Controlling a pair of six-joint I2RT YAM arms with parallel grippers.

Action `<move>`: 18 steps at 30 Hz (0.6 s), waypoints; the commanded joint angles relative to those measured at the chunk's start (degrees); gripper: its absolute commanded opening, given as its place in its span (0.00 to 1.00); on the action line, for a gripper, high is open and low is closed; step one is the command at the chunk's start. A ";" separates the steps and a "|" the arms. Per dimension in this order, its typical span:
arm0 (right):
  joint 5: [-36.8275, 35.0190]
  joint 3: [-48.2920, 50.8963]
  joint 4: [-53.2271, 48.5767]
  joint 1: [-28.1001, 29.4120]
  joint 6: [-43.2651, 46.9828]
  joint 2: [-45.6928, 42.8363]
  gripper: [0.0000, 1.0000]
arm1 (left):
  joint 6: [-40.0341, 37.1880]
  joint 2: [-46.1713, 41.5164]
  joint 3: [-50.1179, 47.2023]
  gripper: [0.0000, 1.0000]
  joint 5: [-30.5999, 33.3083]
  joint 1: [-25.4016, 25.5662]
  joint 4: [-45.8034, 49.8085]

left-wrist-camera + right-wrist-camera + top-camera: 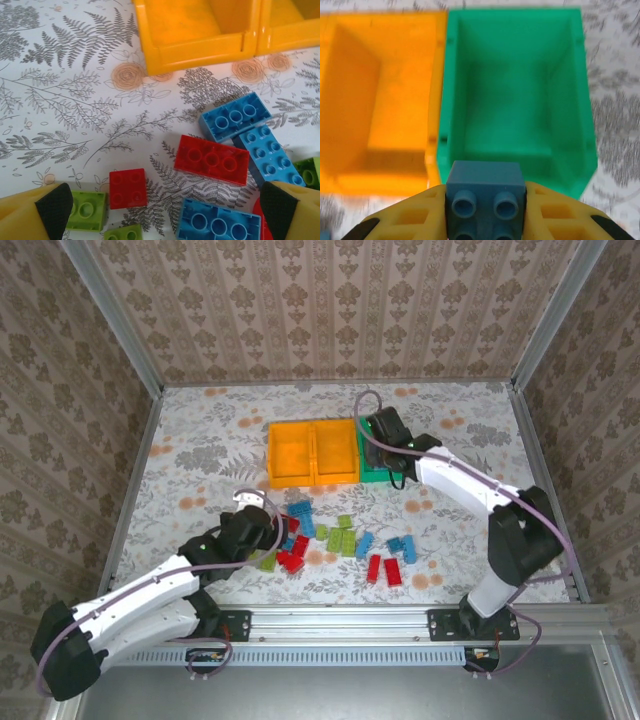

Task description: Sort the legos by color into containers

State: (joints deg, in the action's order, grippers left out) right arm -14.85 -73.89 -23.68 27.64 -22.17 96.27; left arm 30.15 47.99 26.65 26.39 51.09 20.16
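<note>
Right wrist view revealed the right claw clamping a blue lego above the green container; left claw gaped.

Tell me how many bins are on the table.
3, joined in a row: left orange bin, middle orange bin, and green bin at the right end. No more seem hidden.

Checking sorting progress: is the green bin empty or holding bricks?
Empty: the green bin shows a bare floor from the right wrist.
</note>
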 commanded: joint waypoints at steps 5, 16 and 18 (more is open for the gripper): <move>-3.59 -9.84 0.62 -3.33 2.74 12.55 0.29 | -5.62 4.77 2.51 1.00 -3.17 5.71 -6.70; -4.60 -16.92 -3.10 -4.10 4.55 21.57 0.50 | -15.89 25.53 14.74 0.95 -12.34 15.14 -11.01; -3.76 -16.35 -3.44 -4.10 4.19 20.57 0.63 | -16.47 30.16 17.77 0.91 -14.41 15.91 -11.52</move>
State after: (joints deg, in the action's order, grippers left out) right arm -18.13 -88.84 -24.93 23.68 -17.72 117.30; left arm 16.88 74.17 40.53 16.03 65.91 10.04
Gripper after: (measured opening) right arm 0.596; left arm 0.919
